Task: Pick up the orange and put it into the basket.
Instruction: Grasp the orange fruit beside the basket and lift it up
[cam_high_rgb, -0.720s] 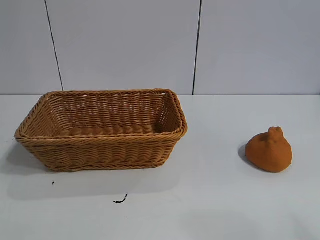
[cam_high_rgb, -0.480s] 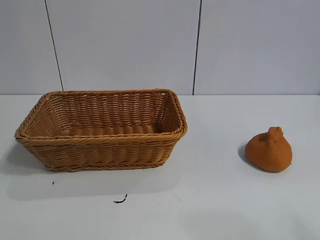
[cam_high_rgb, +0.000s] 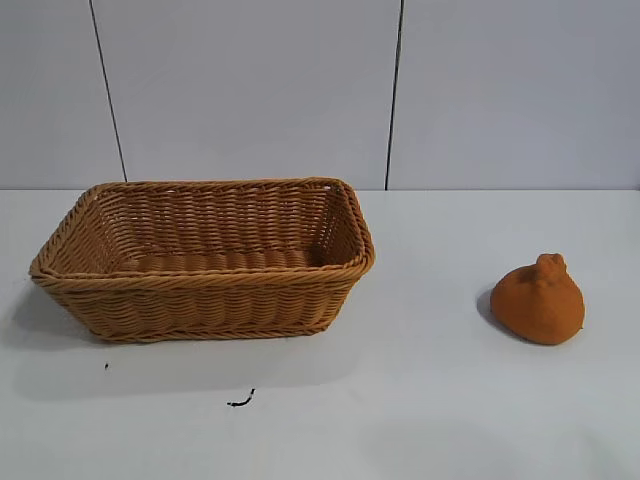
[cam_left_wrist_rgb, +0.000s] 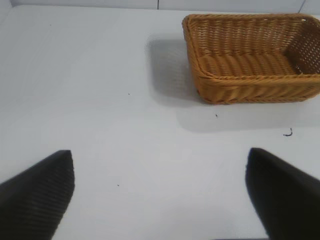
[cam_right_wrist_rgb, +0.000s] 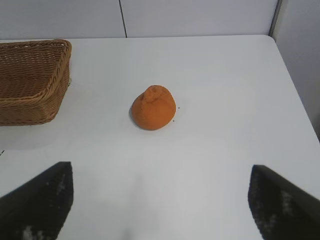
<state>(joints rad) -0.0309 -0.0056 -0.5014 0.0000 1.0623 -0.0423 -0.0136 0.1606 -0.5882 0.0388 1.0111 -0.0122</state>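
Note:
The orange (cam_high_rgb: 538, 302) lies on the white table at the right, knobby bump up; it also shows in the right wrist view (cam_right_wrist_rgb: 154, 108). The woven basket (cam_high_rgb: 200, 285) stands at the left, with nothing in it; it shows in the left wrist view (cam_left_wrist_rgb: 235, 87) and partly in the right wrist view (cam_right_wrist_rgb: 30, 100). Neither arm shows in the exterior view. My right gripper (cam_right_wrist_rgb: 161, 172) is open and holds nothing, well short of the orange. My left gripper (cam_left_wrist_rgb: 161, 160) is open and holds nothing, apart from the basket.
A small dark squiggle (cam_high_rgb: 240, 400) lies on the table in front of the basket. The table's right edge (cam_right_wrist_rgb: 295, 95) runs well away from the orange in the right wrist view. A panelled grey wall (cam_high_rgb: 320, 90) stands behind the table.

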